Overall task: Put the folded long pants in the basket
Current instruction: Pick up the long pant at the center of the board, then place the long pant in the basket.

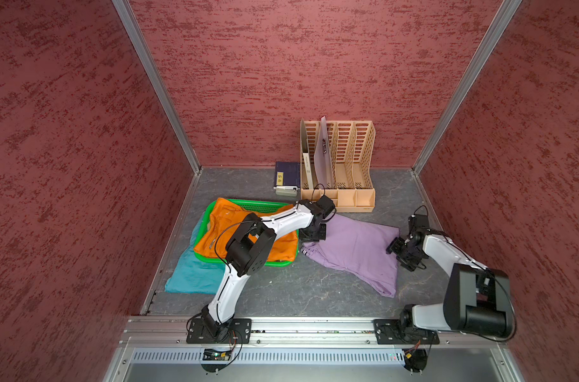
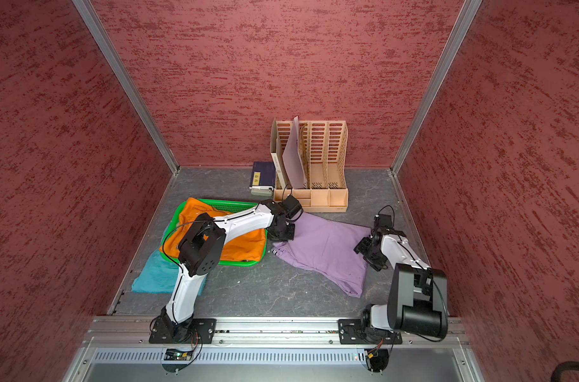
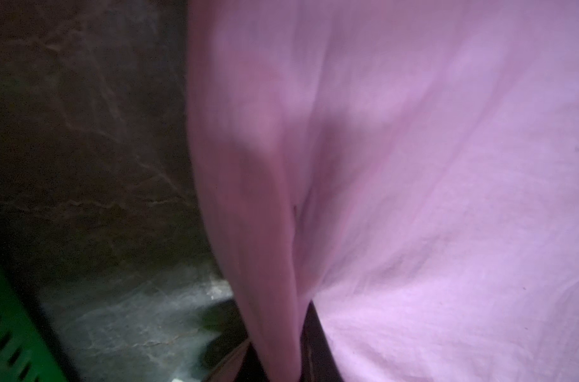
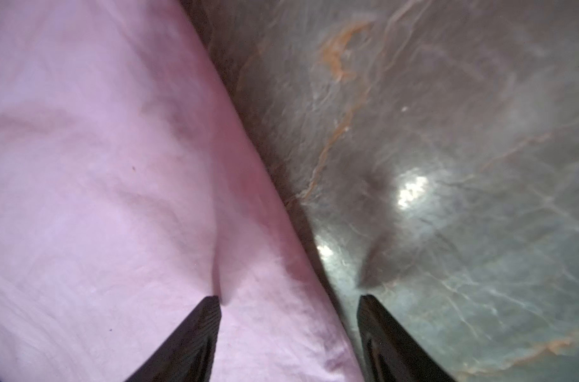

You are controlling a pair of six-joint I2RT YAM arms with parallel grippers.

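The left gripper [image 1: 312, 234] was clamped tight on a raised fold at one end of the lilac pants [image 1: 357, 251]. In the left wrist view the cloth stood up in a ridge between its fingers [image 3: 318, 357]. Just beside that gripper, on its outer side, stood the green basket [image 1: 278, 264], one corner near the grip, and the left arm reached across the basket. Close beyond the gripper stood a beige file rack [image 1: 351, 165] with a grey sheet [image 1: 324, 152] leaning in one slot, and a dark blue book [image 1: 286, 175] lay beside the rack. The right gripper [image 4: 289, 297] sat at the opposite end of the lilac pants with its jaws apart. One finger was over the cloth and the other over the bare grey table [image 4: 463, 165], straddling the cloth's edge. Between the two grippers the lilac pants lay spread on the table, outside the basket. The basket held the orange pants [image 1: 228, 215], which filled most of it and lapped over a rim. The teal pants [image 1: 189, 274] lay on the table, partly under the basket, on the side away from the left gripper.
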